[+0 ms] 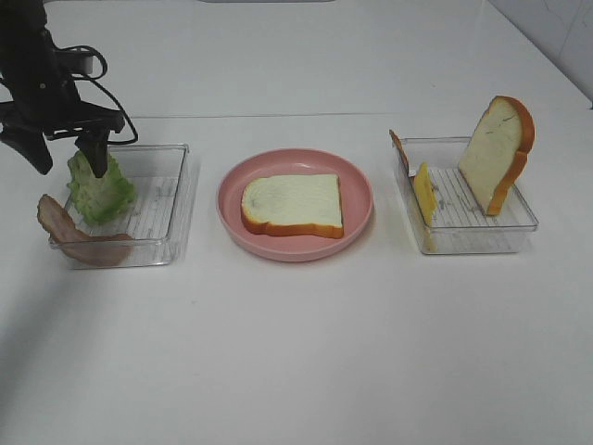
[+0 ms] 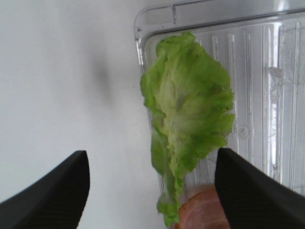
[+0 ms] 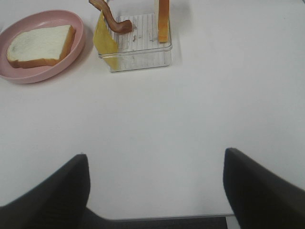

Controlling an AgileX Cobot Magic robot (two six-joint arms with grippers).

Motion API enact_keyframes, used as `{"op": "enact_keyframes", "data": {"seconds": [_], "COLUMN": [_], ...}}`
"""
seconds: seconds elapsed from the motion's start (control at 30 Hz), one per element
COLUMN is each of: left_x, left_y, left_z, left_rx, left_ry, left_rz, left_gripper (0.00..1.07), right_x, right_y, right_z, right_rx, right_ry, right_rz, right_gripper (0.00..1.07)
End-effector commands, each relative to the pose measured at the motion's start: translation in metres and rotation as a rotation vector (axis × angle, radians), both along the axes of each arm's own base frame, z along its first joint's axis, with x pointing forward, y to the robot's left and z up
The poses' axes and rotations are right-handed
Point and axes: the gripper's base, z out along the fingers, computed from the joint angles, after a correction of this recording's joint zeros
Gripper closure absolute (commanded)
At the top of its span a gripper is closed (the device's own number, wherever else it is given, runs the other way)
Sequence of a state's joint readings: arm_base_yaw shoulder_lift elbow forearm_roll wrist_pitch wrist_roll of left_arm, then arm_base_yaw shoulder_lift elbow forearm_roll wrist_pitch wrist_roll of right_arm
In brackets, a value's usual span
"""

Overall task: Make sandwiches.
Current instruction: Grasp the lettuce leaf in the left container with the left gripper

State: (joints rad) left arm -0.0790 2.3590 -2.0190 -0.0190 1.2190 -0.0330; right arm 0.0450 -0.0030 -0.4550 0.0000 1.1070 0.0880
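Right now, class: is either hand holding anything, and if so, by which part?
Nothing is held. The left hand is open around the lettuce, not gripping it; the right hand is open over the table.

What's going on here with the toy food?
A robot is making a sandwich. One bread slice lies on the pink plate. The left claw hangs open around the lettuce leaf at the left tray. The right claw is open over the table. Cheese, bacon and a second bread slice sit in the right tray.

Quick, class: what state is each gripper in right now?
Left gripper: open, over the lettuce, not gripping it.
Right gripper: open, empty.
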Motion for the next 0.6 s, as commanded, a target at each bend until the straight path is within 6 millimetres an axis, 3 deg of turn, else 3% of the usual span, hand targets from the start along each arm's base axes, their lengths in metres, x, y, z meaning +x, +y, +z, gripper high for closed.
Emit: {"op": "enact_keyframes", "data": {"seconds": [0.03,0.33,0.37,0.4,0.47,0.6], "left_x": [-0.0047,-0.0045,-0.0040,-0.0040,-0.0031,-0.0027], "left_y": [0.0004,-0.0009,-0.0010,-0.0010,-0.0011,-0.0016], "left_z": [-0.0006,-0.0039,-0.0039,-0.0039,-0.0039,-0.0038], "left_rx": [0.005,0.007,0.006,0.006,0.005,0.001], "left_ry": [0.051,0.058,0.052,0.052,0.042,0.038], "left_rz": [-0.003,-0.007,-0.007,-0.007,-0.010,-0.027], "left_gripper": [0.46,0.74,0.85,0.85,1.01,1.07], "right_x": [-0.0032,-0.0032,-0.0032,-0.0032,-0.0032,-0.0032], "right_y": [-0.0001,-0.0001,-0.0001,-0.0001,-0.0001,-0.0001], "right_z": [-0.0005,-0.0005,-0.0005,-0.0005,-0.0005,-0.0005], "right_rx": [-0.002,-0.002,-0.002,-0.002,-0.002,-0.002], "right_ry": [-0.035,-0.035,-0.035,-0.035,-0.035,-0.035], "right_rz": [0.003,0.003,0.003,0.003,0.003,0.003], "right_gripper": [0.32,0.32,0.32,0.32,0.32,0.32]}}
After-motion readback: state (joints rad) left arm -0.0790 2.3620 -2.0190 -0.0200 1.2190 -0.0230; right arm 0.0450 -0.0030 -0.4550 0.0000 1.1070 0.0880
